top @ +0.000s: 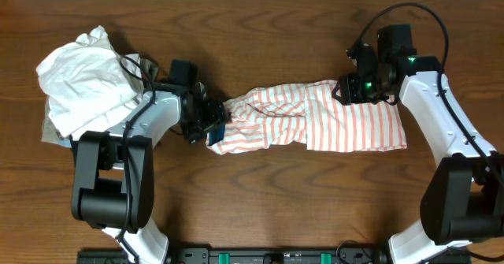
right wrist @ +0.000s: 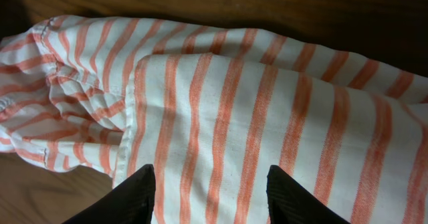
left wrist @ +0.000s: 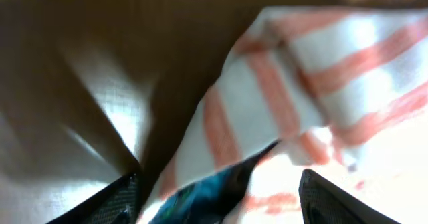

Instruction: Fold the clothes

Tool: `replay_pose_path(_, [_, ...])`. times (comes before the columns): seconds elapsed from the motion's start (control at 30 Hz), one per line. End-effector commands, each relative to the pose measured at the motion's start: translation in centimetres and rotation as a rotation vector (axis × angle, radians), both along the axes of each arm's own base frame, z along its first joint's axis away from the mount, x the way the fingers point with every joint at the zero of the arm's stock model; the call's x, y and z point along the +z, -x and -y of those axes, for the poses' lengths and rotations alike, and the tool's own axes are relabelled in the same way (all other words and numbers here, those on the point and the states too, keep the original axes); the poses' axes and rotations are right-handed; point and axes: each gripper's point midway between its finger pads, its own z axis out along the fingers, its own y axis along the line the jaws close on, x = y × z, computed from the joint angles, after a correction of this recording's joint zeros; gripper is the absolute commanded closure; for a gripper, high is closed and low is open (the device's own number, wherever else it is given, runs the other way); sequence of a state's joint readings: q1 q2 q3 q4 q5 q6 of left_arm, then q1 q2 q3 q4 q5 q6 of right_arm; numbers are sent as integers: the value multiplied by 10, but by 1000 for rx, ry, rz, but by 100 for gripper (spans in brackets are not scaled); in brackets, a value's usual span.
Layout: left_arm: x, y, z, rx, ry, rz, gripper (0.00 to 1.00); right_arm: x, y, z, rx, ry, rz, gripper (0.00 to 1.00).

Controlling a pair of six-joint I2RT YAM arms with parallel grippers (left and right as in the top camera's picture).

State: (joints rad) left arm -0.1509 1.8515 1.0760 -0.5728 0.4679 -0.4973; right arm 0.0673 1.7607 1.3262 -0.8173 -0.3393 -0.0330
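Observation:
The striped shirt (top: pixel 315 118), white with salmon-orange stripes, lies bunched across the middle of the table, its dark blue label (top: pixel 217 133) at the left end. My left gripper (top: pixel 211 122) is open at that left end, its fingers apart on either side of the cloth and blue label (left wrist: pixel 214 194). My right gripper (top: pixel 346 91) is open over the shirt's upper right part, with the striped cloth (right wrist: pixel 221 117) between and below its fingers (right wrist: pixel 210 194).
A crumpled plain white garment (top: pixel 87 79) lies at the far left of the wooden table (top: pixel 299 201), over a beige piece (top: pixel 53 130). The arm bases stand at the front edge.

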Motion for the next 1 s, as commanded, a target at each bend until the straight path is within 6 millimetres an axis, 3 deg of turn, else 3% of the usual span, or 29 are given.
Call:
replay_pose_path(0.0, [-12,17,0,3,4,-77,25,-3,0,4,-10,16,-3,48])
replay_pose_path(0.1, [-12,12,0,0,6,-54,43,-3,0,5,-12,22,0,48])
replay_pose_path(0.27, [-9,-10,3,-1,21,40,89,-3,1,6,-14,27,-5,48])
replay_pose_path(0.3, [-8,-13,4,-1,23,53,94,-4,1,6,-14,27,-6,48])
replay_pose_path(0.4, [-7,-16,3,2,25,66,94,-4,2,8,-17,38,-10,48])
replay_pose_path(0.6, [3,-20,-12,24,23,89,94,-12,5,34,-63,185,-30,47])
replay_pose_path(0.97, [62,-42,-50,103,22,273,94,-17,5,53,-114,270,-41,46])
